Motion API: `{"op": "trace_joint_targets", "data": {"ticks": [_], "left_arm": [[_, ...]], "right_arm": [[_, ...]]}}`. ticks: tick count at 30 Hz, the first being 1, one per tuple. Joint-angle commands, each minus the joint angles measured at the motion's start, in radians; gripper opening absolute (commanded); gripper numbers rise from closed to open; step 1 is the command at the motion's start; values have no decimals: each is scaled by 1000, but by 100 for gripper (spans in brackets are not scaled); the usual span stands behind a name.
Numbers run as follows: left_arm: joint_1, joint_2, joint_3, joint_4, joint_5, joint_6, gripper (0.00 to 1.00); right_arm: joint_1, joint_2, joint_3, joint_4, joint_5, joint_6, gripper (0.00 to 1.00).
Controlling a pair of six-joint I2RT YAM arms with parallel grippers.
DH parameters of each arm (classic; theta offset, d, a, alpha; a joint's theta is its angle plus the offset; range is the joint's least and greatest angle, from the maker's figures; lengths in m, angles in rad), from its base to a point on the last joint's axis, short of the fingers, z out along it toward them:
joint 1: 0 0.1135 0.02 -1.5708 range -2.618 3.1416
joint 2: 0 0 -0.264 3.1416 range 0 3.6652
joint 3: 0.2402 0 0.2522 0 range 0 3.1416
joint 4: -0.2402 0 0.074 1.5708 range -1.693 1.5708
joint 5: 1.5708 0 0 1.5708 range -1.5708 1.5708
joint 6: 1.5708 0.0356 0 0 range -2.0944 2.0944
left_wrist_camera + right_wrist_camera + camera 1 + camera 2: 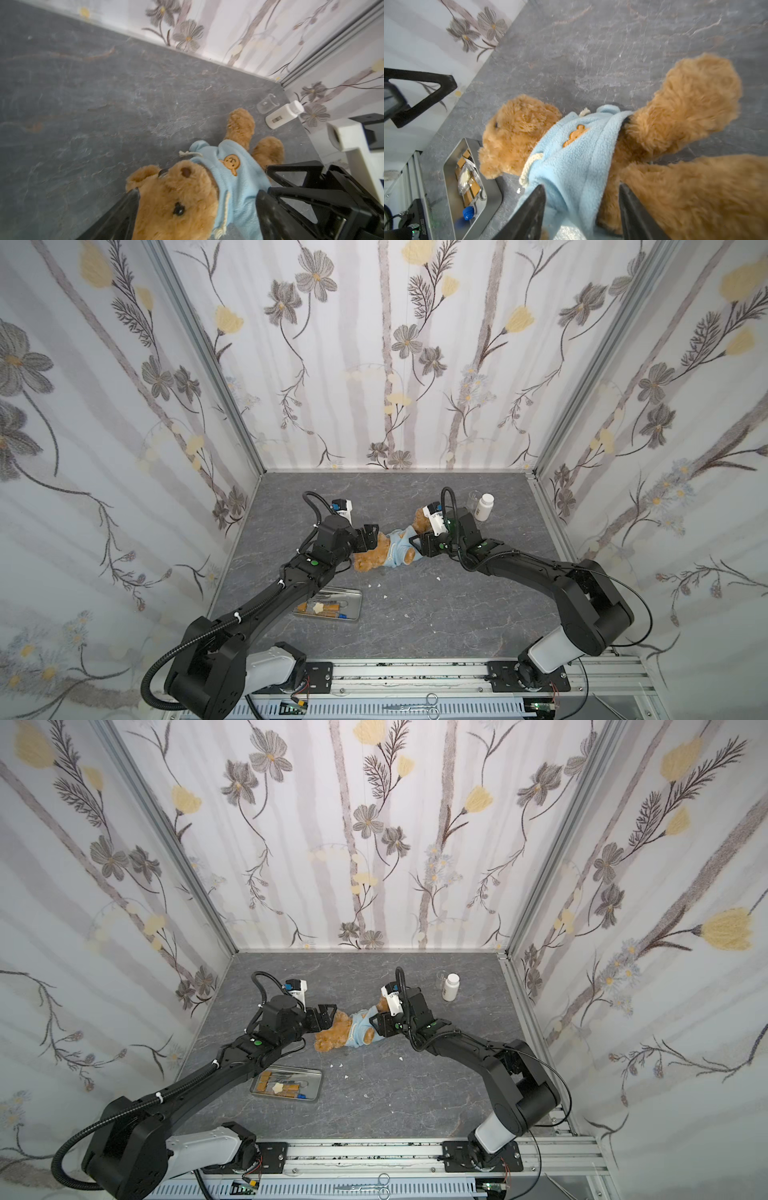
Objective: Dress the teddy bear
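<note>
Teddy bear (368, 561) lies on its back approx. in the middle of the table (415, 626), btw. the two grippers. It wears a light blue shirt (395, 549) w/ a small orange bear emblem (230, 163) on the chest.

The left gripper (367, 540) is at the head end. Its fingers (124, 214) are spread wide, one on each side of the head, & one tip is just beside an ear; no squeeze is visible. The right gripper (418, 548) is at the leg end. Its fingers (531, 214) stand apart w/ the shirt hem & some fur btw. them; whether they press the cloth I cannot tell. One leg sticks out past the right fingers, toward the back wall.

Surface: dark grey table top w/ pale marble-like veins, matt. A few white scraps (377, 585) lie on it, on the near side of both finger pairs. A metal tray (349, 600) w/ small tools lies in front of the left fingers, toward the front edge. A white bottle (484, 507) & a clear beaker (472, 497) stand upright beyond the right fingers, near the back right corner.

Room: three walls w/ wallpaper (374, 344) in pale grey stripes w/ grey & yellow flowers, & aluminium profiles (206, 352) in the corners. At the front an aluminium rail (415, 674) carries both arm bases; scissors (409, 707) lie in front of it.
</note>
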Motion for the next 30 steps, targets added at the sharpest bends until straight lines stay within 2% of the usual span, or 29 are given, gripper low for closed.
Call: {"op": "trace_joint_targets", "data": {"ticks": [1, 7, 11, 13, 16, 20, 24, 30], "left_arm": [[22, 68, -3, -59, 76, -103, 93], [20, 246, 10, -1, 210, -179, 95], [0, 335, 6, 105, 305, -244, 86], [-14, 356, -15, 149, 313, -278, 77], [-18, 362, -44, 199, 306, -295, 55], [-21, 332, -75, 249, 250, -284, 23], [-31, 314, -94, 307, 251, -225, 0], [-35, 212, -100, 390, 240, 28, 0]], "right_arm": [[7, 45, -6, -22, -8, -24, 51], [32, 54, -98, 32, 4, -22, 44], [55, 44, -162, 58, 23, -36, 43], [60, 34, -178, 68, 21, -35, 44], [61, -12, -216, 86, 26, -34, 49], [58, -152, -259, 63, 78, -79, 61], [59, -314, -315, 73, 46, -87, 64], [9, -433, -277, -25, 61, -97, 69]]}}
